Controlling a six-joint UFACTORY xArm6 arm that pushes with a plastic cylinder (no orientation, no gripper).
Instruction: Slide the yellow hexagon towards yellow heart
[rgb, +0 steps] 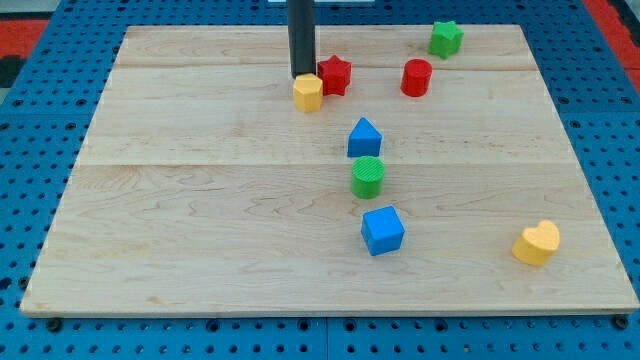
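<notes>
The yellow hexagon (308, 93) sits near the view's top, left of centre. My tip (302, 76) stands just behind it, at its upper-left edge, touching or nearly touching it. The rod rises straight up out of the view's top. The yellow heart (537, 242) lies far off at the view's lower right, near the board's right edge.
A red star (335, 75) sits right next to the hexagon on its right. A red cylinder (416, 77) and a green star (446, 38) lie at the top right. A blue house-shaped block (364, 138), a green cylinder (368, 177) and a blue cube (382, 230) line up in the middle, between hexagon and heart.
</notes>
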